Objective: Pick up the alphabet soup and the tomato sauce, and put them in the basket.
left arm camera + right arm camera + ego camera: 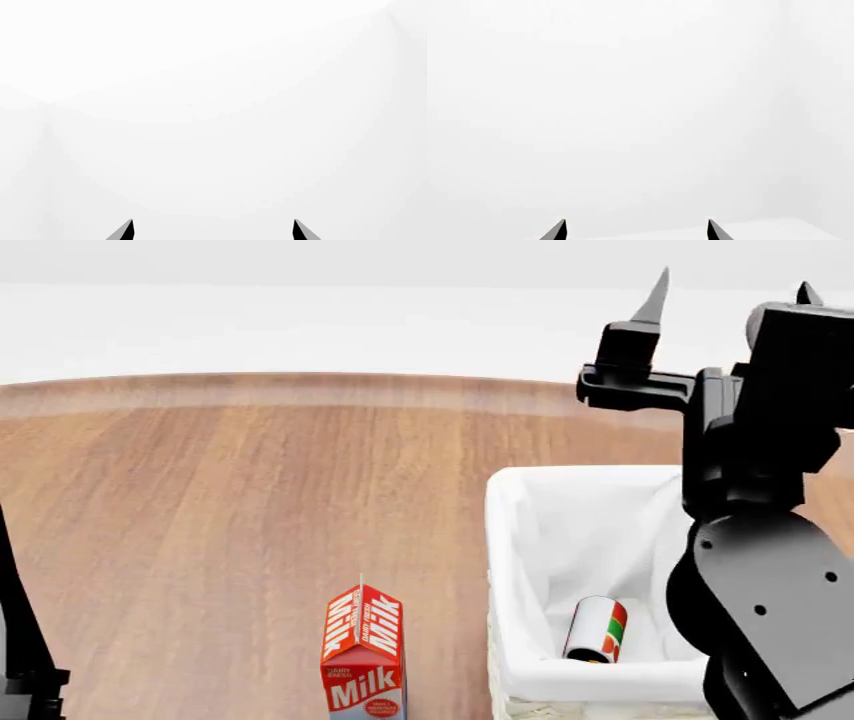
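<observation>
Right pincer (727, 298) raised high above basket (514, 540), tips pointing up, spread apart, holding nothing. Left pincer (213, 230) tips likewise parted, empty, facing blank white.

Tomato sauce (597, 630) lies tilted inside basket near front wall.

Alphabet soup not visible in any view.

Milk carton (363, 652) upright on desk (240, 510), just beside basket.

Risks: soup out of sight, so search is blind; arm sweeping low could topple carton or snag basket lining.

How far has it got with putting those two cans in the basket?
The red tomato can already lies inside the basket. Nothing is in hand: the right pincer is raised, open and empty. The blue soup can is not in view, so I cannot tell whether it is done.
</observation>
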